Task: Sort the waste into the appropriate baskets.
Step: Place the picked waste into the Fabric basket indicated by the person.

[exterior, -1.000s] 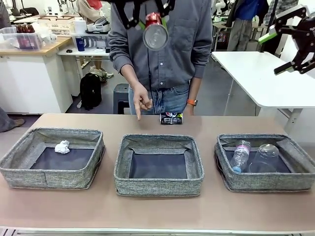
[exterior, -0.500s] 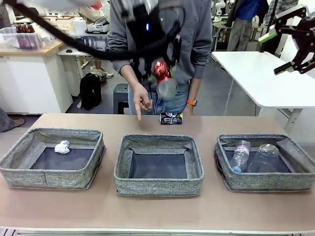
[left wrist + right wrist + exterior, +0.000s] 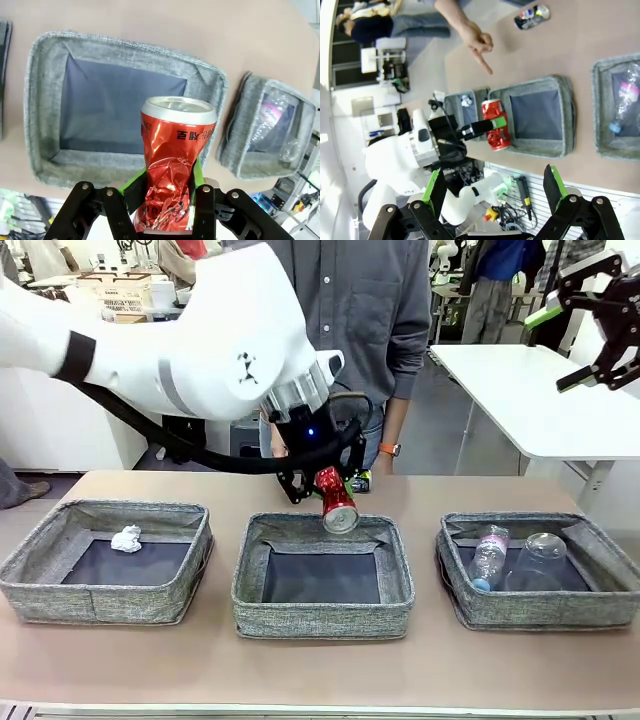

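Left gripper [image 3: 335, 495] pinching dented red can [image 3: 338, 504] above middle basket's [image 3: 322, 613] far rim | right gripper [image 3: 592, 328] spread, raised at table's far right corner.

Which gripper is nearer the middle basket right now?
Left. The left gripper holds the red can just above the middle basket; the right gripper hangs open, high off to the right.

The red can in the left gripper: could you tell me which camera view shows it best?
The left wrist view: the red can is close and large, its dented body clamped between the left gripper's green pads. The front view shows it smaller, tilted above the middle basket's far rim. The right wrist view shows it from afar.
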Action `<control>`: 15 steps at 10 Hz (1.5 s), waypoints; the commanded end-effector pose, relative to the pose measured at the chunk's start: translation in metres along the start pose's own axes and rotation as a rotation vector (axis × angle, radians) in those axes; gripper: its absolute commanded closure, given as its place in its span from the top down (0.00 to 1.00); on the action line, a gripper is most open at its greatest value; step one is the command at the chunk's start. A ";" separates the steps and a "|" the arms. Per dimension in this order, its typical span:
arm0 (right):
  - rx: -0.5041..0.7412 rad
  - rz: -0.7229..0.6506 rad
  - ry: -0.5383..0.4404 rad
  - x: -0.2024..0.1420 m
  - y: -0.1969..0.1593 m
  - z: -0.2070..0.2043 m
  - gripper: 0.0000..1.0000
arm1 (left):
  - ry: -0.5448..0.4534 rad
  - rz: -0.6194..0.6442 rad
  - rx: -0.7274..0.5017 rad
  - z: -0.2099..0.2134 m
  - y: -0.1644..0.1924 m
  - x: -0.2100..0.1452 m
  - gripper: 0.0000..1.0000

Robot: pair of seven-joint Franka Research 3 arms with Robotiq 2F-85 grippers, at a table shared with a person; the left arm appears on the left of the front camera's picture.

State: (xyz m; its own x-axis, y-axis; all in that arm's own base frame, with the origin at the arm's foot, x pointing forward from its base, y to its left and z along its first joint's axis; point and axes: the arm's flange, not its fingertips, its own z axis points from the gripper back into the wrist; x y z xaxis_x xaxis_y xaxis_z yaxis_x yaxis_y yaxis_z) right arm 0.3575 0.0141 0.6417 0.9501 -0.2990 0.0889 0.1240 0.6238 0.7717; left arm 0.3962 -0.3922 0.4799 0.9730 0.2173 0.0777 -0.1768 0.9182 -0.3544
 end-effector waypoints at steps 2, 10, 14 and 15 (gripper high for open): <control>0.009 0.005 0.006 0.001 0.002 0.002 1.00 | -0.029 -0.033 0.053 0.004 -0.011 -0.001 0.32; 0.009 0.005 0.006 0.001 0.002 0.002 1.00 | -0.014 -0.049 0.091 0.008 -0.008 0.000 1.00; 0.009 0.005 0.006 0.001 0.002 0.002 1.00 | 0.174 -0.195 0.083 0.047 0.003 0.014 1.00; 0.009 0.005 0.006 0.001 0.002 0.002 1.00 | 0.209 -0.212 -0.002 0.080 0.019 0.025 1.00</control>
State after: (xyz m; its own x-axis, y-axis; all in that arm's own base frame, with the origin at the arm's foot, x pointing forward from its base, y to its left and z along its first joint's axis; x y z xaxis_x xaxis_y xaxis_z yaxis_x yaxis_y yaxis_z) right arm 0.3575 0.0140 0.6417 0.9501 -0.2991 0.0889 0.1241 0.6236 0.7718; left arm 0.4012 -0.3783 0.5241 1.0000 0.0021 -0.0046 -0.0034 0.9542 -0.2991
